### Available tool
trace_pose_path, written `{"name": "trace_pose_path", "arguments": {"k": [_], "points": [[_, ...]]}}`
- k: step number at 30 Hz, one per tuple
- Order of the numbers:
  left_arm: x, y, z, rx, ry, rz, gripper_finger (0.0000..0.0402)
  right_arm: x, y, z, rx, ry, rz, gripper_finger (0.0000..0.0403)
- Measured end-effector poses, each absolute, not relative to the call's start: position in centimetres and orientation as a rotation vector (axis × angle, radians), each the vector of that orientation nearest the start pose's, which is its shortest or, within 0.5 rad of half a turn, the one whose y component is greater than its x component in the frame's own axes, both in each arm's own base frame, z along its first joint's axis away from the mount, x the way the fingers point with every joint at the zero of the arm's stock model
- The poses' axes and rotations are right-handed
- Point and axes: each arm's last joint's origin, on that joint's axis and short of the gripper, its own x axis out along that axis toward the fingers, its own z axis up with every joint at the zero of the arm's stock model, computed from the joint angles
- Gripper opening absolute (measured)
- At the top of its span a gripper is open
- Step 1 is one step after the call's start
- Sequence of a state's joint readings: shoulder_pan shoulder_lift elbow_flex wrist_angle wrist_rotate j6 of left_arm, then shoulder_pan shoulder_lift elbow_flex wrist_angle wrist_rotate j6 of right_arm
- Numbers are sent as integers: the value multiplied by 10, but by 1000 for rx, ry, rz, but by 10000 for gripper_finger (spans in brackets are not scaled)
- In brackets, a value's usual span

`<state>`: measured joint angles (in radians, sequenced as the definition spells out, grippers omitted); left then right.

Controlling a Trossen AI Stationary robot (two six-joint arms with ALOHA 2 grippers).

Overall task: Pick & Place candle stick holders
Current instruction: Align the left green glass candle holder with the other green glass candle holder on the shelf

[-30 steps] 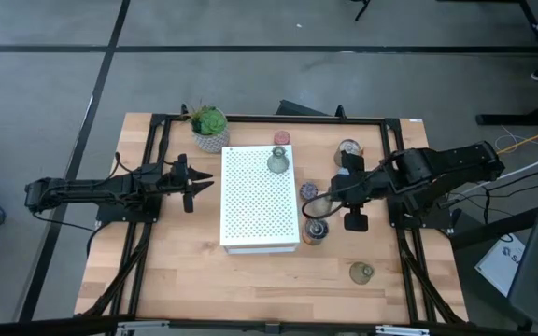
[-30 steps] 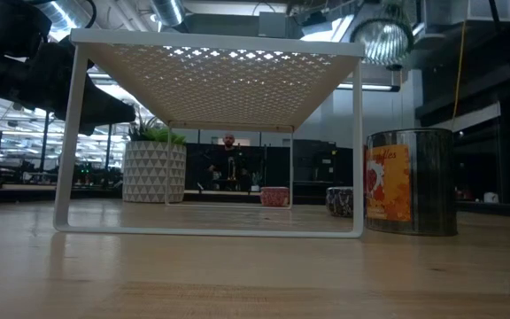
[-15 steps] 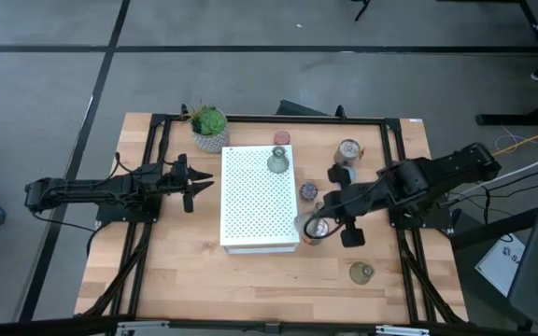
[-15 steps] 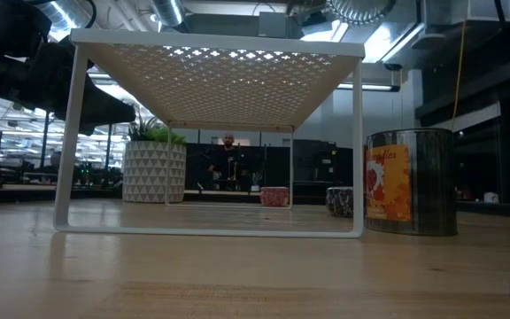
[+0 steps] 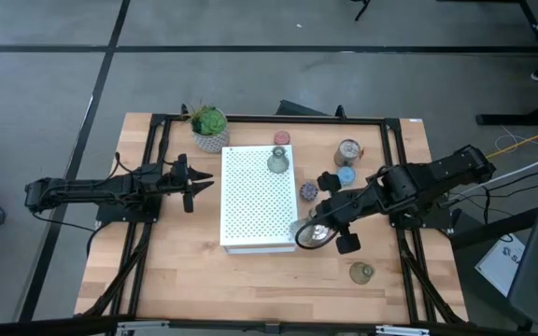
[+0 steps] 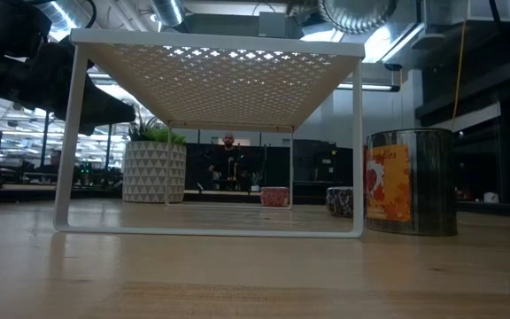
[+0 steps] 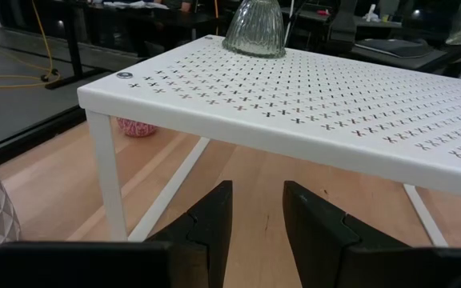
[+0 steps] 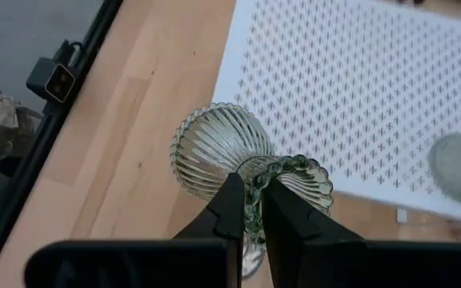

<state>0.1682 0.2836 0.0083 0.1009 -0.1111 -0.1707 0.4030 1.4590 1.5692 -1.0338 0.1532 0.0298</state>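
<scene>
1. The right gripper (image 8: 248,210) is closed tight on the rim of a ribbed olive-green glass holder (image 8: 214,148) and carries it in the air, tilted, just off the near right corner of the white perforated shelf (image 5: 260,198).
2. Glass like this is likely stiff, smooth and breakable; pinched by one edge of the rim, it could swing or slip, so a slow, level carry seems wise.
3. A hold across the narrow neck would probably be steadier than the lip.
4. A second green holder (image 5: 277,161) stands on the shelf's far end, and a third (image 5: 361,273) sits on the table (image 5: 185,280) near the right front.
5. The silvery holder (image 5: 348,151), blue one (image 5: 346,175), purple one (image 5: 308,191) and pink one (image 5: 281,138) rest on the table beside the shelf.
6. The left gripper (image 7: 256,210) waits to the shelf's left, fingers slightly apart, empty.
</scene>
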Motion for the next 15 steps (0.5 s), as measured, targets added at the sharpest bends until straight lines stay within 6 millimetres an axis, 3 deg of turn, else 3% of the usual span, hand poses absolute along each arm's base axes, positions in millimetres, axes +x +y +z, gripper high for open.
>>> {"name": "trace_pose_path", "arguments": {"k": [8,15], "points": [[112,22,152,-174,151,292,107,271,110,386,-339,781,264,27],[112,22,152,-174,151,293,107,271,108,386,-432,784,240,27]]}}
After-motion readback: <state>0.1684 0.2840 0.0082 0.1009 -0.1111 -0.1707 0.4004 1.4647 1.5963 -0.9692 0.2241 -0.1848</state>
